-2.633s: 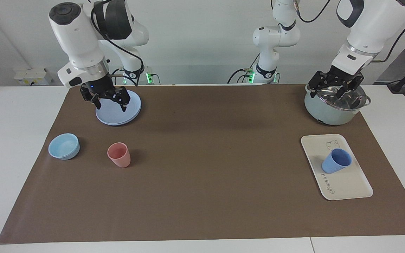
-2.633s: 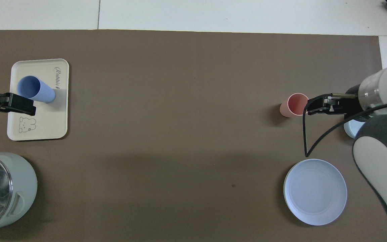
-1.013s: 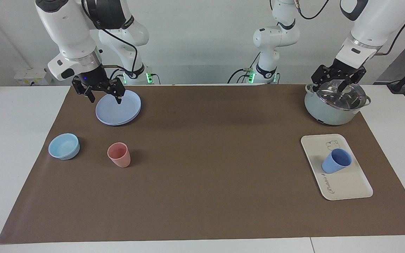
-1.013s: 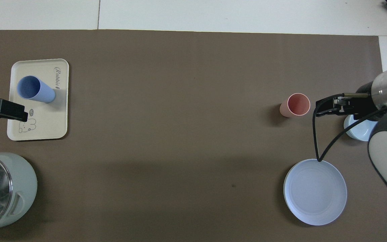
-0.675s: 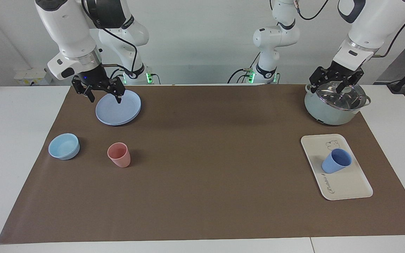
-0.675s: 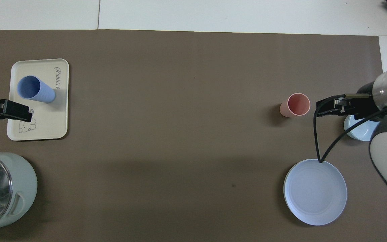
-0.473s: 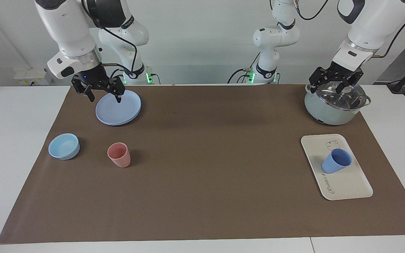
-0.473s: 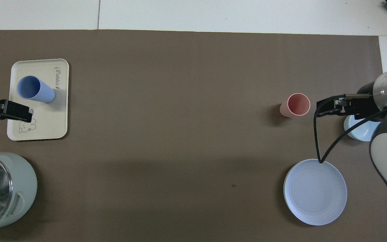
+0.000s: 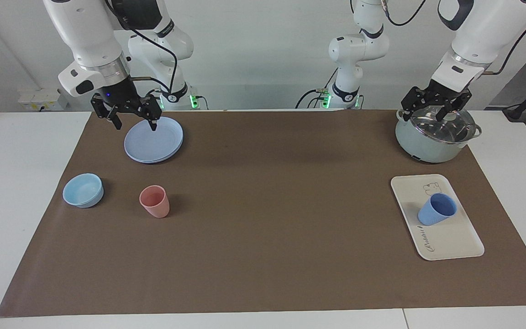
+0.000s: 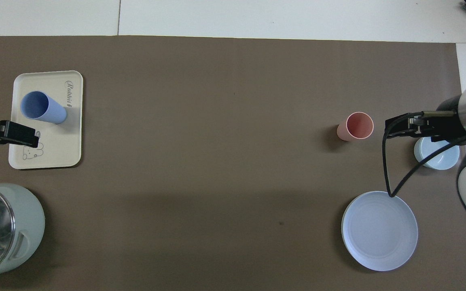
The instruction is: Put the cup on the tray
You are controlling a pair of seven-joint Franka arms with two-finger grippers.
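Observation:
The periwinkle-blue cup [image 9: 436, 209] stands mouth up on the cream-white tray [image 9: 452, 240], near the tray's bear drawing. It also shows in the overhead view [image 10: 43, 107], on the tray [image 10: 59, 153]. Nothing touches the cup. My left gripper [image 9: 429, 112] is open and empty, up in the air over the lidded pot; in the overhead view it [image 10: 20, 134] overlaps the tray's edge. My right gripper [image 9: 135, 121] is open and empty, raised high over the table; the overhead view shows it [image 10: 399, 123] beside the pink cup.
A pale green pot [image 9: 429, 144] with a glass lid stands nearer to the robots than the tray. At the right arm's end are a round blue plate [image 9: 153, 141], a pink cup [image 9: 155, 202] and a light-blue bowl [image 9: 83, 190]. A brown mat [image 9: 263, 219] covers the table.
The right gripper has risen a little; the left one has hardly moved. The cup and tray have not moved.

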